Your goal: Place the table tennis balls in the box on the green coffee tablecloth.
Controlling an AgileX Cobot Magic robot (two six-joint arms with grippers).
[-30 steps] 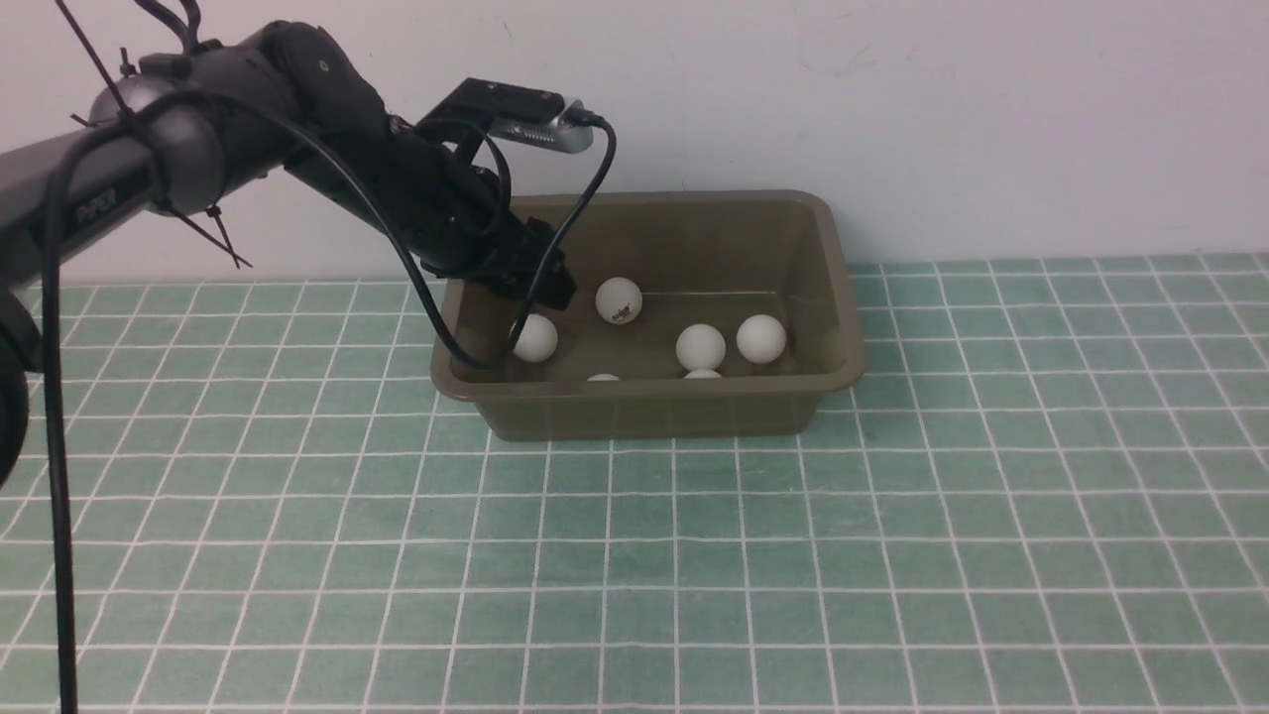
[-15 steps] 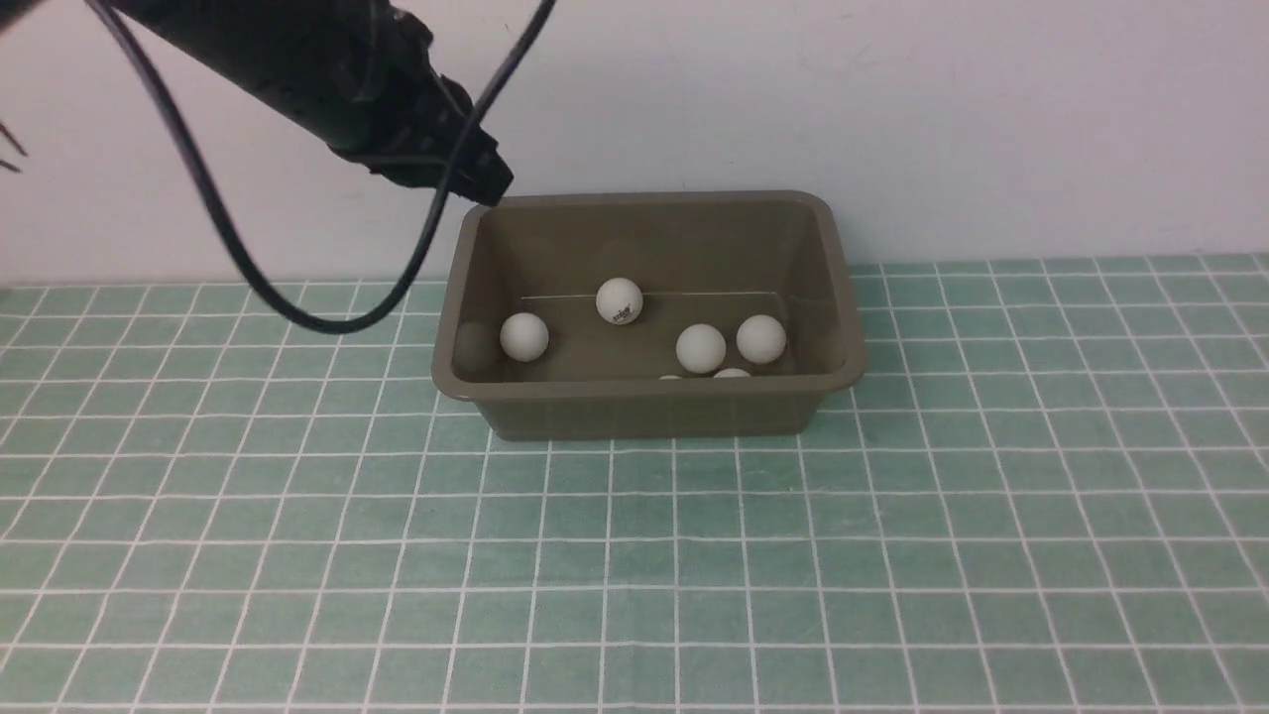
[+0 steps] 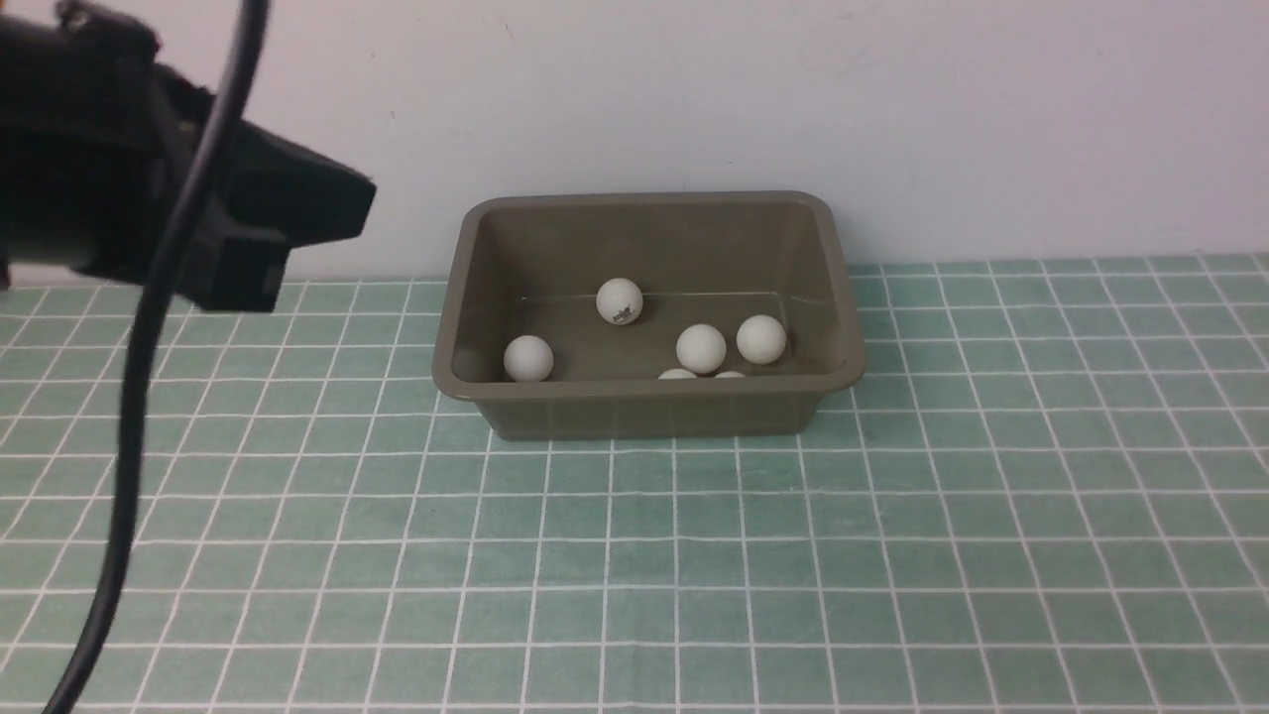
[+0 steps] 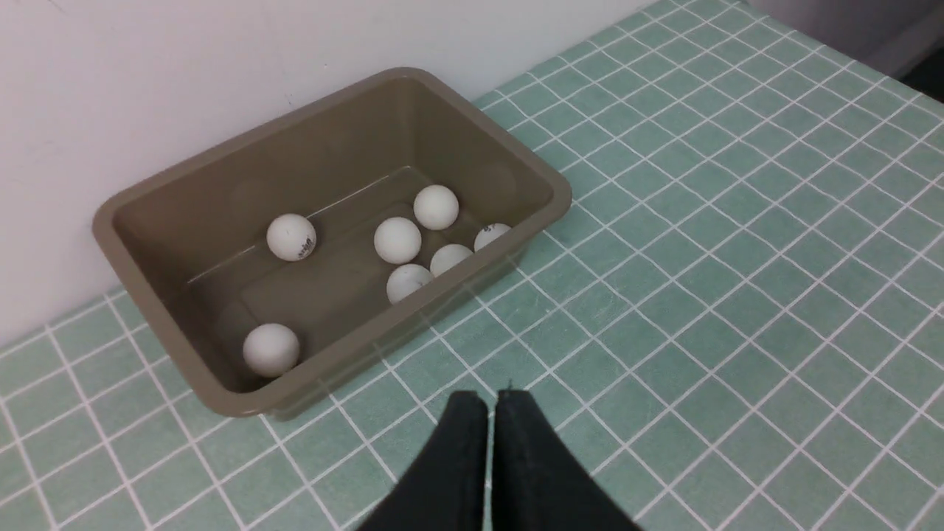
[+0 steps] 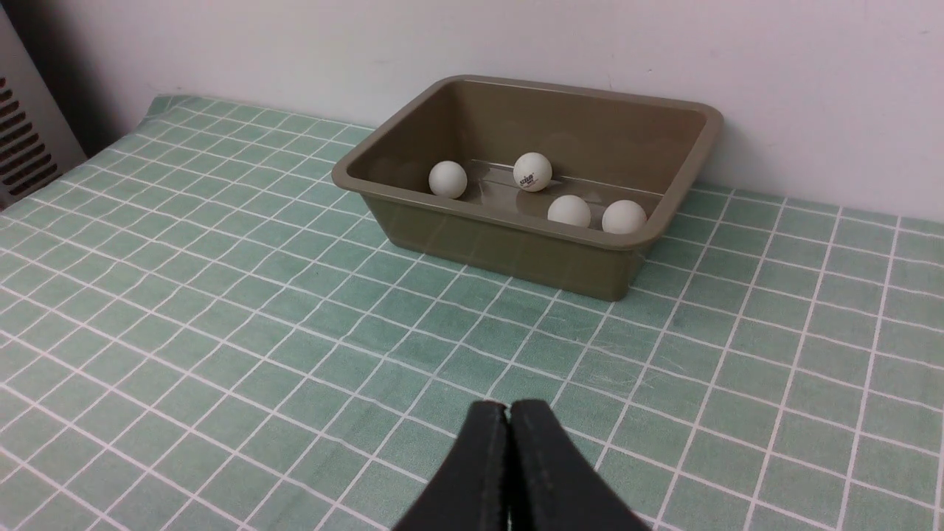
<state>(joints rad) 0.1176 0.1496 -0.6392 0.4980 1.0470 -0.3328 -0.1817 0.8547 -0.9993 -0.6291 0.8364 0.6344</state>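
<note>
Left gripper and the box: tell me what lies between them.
Only bare tablecloth between the shut left gripper and the box, per the left wrist view.

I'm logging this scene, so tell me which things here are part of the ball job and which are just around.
Part of the job:
table tennis balls, seven, all inside
box
green coffee tablecloth
left gripper, shut, empty

Just around:
right gripper, shut, empty
white wall
</note>
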